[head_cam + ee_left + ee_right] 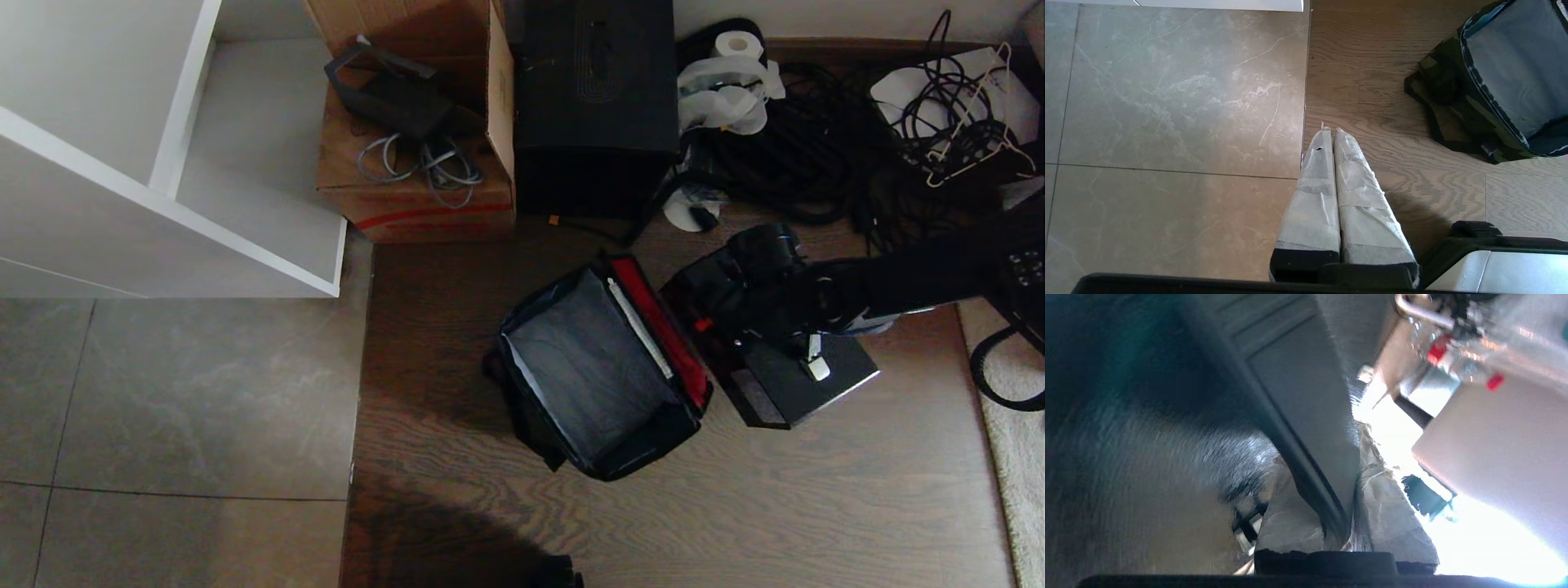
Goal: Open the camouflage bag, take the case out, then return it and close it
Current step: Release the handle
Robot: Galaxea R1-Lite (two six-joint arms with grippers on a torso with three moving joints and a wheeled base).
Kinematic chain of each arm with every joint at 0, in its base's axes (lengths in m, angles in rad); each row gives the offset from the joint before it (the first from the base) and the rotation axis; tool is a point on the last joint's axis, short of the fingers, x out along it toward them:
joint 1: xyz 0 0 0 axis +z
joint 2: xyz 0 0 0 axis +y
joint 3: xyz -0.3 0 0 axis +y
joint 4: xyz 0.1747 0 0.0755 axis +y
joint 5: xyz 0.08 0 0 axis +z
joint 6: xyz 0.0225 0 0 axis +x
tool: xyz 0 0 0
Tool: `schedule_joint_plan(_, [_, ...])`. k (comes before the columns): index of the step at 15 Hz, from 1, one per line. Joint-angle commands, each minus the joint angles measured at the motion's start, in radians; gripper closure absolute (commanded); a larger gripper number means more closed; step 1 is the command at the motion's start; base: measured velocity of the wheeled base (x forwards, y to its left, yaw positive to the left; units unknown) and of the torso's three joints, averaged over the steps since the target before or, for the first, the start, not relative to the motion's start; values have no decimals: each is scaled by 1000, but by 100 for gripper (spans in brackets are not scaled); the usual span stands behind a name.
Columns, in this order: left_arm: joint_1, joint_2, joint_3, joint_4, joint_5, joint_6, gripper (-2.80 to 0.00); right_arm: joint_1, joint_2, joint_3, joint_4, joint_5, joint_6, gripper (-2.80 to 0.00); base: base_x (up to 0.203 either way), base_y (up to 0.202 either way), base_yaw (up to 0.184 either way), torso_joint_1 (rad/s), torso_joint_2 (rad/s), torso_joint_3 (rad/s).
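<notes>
Right hand (1345,535) grips the handle (1306,416) of the case (796,380), right of center; the arm (898,282) hides the case's top. Bag (600,367) at center lies open, inside empty. Left hand (1333,134) is clenched.

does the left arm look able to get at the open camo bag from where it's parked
Probably yes. The left pincer hangs shut over the floor seam, and bare wood floor lies between it and the camouflage bag. The right pincer is off on the case, beyond the bag.
</notes>
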Motion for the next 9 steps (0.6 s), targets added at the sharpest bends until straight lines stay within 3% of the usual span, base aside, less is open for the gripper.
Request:
schedule_joint_plan(1, [0,2,0,0,0,0,0,-28,35,-22,0,0,-2,0,0,0,0,0,0,0])
schedule_joint_plan(9, [0,2,0,0,0,0,0,-141,149,-95,-12,11,1,0,0,0,0,0,0,0])
